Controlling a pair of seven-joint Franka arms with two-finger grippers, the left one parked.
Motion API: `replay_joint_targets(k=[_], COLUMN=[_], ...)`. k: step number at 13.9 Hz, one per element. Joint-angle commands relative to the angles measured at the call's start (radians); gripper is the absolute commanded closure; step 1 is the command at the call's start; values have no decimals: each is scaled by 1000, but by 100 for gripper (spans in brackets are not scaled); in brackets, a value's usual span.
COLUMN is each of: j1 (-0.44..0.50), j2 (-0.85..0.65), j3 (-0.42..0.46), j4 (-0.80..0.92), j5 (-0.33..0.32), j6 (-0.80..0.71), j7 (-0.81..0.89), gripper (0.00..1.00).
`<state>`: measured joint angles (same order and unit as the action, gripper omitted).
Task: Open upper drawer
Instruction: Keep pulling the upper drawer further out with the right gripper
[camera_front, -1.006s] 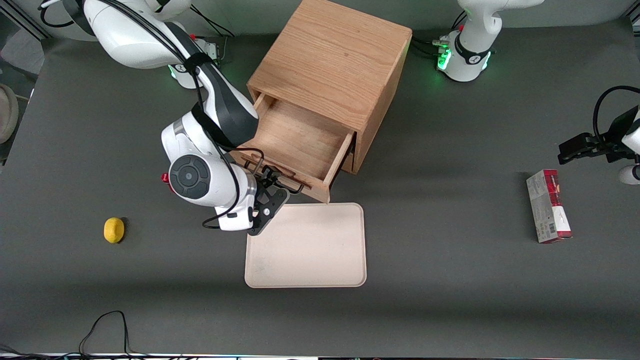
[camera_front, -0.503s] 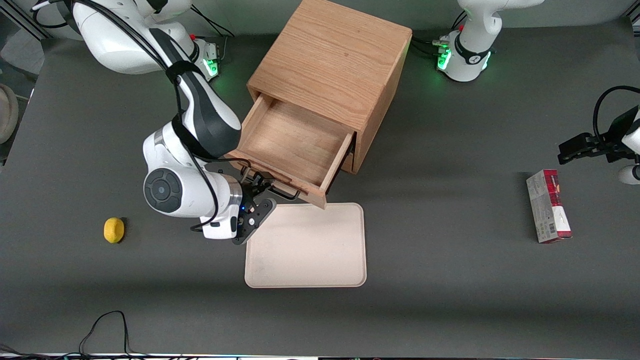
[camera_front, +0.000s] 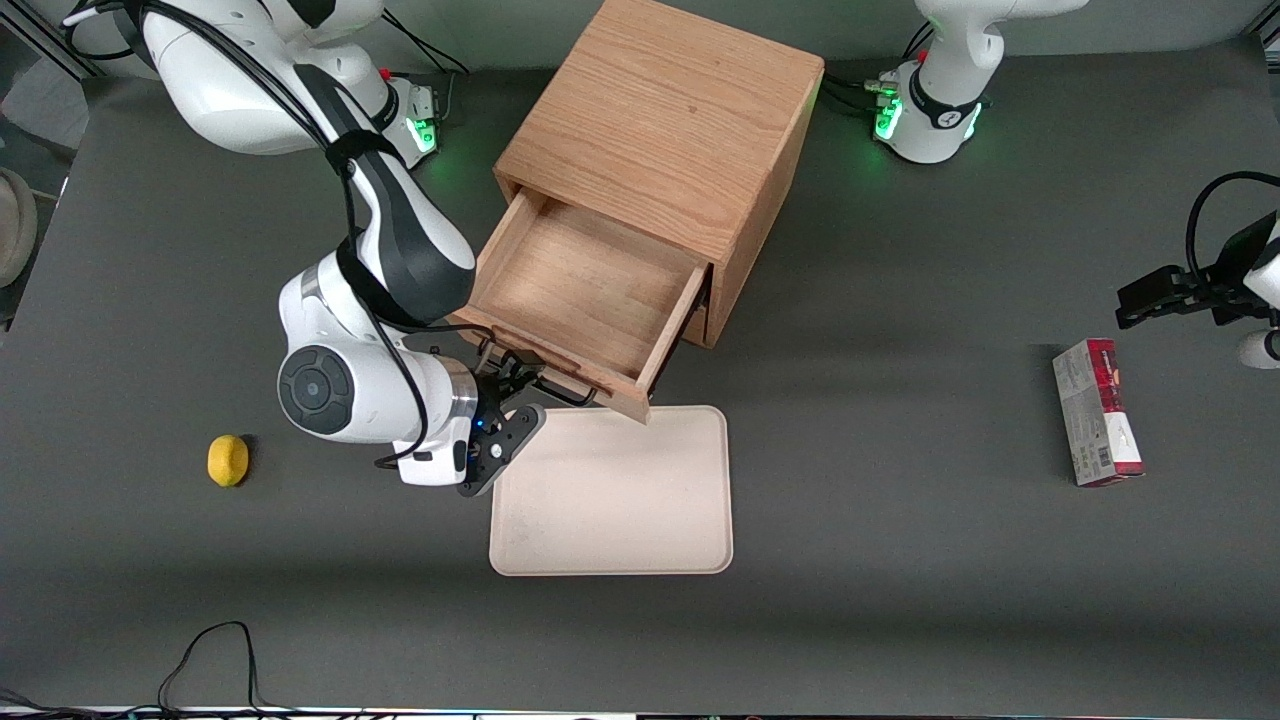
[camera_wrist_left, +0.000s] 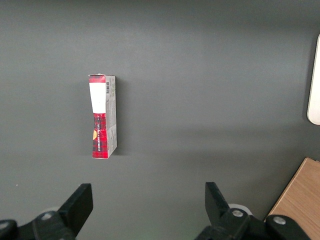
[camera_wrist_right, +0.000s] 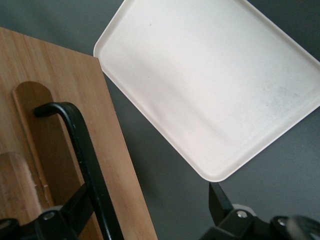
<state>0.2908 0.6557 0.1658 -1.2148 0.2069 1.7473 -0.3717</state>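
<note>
Since a moment ago the upper drawer (camera_front: 585, 285) has slid a little farther out of the cabinet (camera_front: 670, 110), and my wrist has drawn back with it. At about eight o'clock from my claw, a small, rounded yellow lemon (camera_front: 228, 460) with a dimpled skin lies well apart on the matte grey table (camera_front: 900, 600). My claw (camera_front: 512, 385) sits at the drawer's front with its fingers spread wide, gripping nothing. The thin black wire handle (camera_wrist_right: 82, 150) runs just beside one finger (camera_wrist_right: 80, 200), a smooth round rod bent at its end over a shallow recess in the light oak. The drawer stands mostly open, its bare grained floor showing. At five o'clock from my claw lies a flat cream tray (camera_front: 610, 490), smooth, with rounded corners and a low rim, and the drawer's front corner hangs over its edge. I judge the pull nearly done. The next move calls for drawing the drawer farther out by the wire handle. At three o'clock, toward the parked arm's end, rests a red and white carton (camera_front: 1097, 412).
</note>
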Motion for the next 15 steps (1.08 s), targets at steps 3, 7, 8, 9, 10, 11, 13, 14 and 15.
replay_joint_targets(k=[3,7,8,9,10,11,13,14,15], j1=[-24,-32,-33,-33,-36,-38,-38,-38,-41], j2=[51,59,61,61,61,62,61,62,62], j3=[4,4,3,1,0,1,0,0,-2], j4=[67,78,84,90,92,98,104,110,110], j5=[20,20,20,20,19,20,17,17,17], j6=[-6,-6,-6,-8,-6,-6,-8,-8,-8], j7=[-44,-44,-44,-44,-44,-44,-43,-43,-44], gripper=[0,0,0,0,0,0,0,0,0])
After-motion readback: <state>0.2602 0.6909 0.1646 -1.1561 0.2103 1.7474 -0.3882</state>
